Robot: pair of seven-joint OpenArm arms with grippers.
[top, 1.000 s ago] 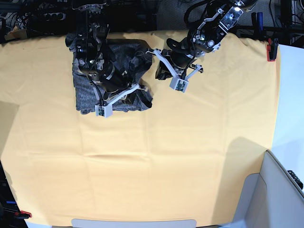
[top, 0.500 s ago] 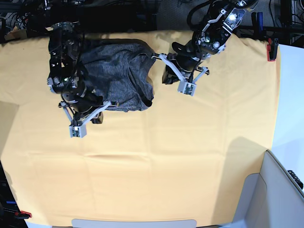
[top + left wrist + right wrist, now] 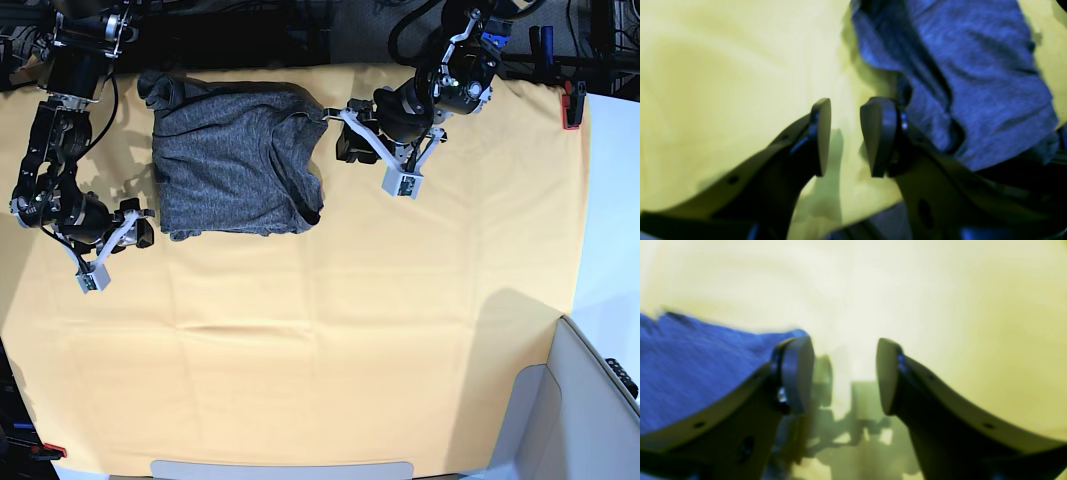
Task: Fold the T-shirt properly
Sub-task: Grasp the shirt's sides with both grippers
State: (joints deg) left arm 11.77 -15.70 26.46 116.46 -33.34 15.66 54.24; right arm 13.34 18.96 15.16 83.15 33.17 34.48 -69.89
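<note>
Two sets of fingers stand released: left gripper just beside the folded heathered dark-grey knit T-shirt, right gripper near its other side, both over yellow-orange cloth. No legible writing.

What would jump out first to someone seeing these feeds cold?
The dark-grey T-shirt, folded into a rough rectangle near the far edge of the yellow-orange cloth sheet. Flanking it, both grippers are open and empty: the right gripper just off its near corner on the base view's left, the left gripper beside its opposite edge.
</note>
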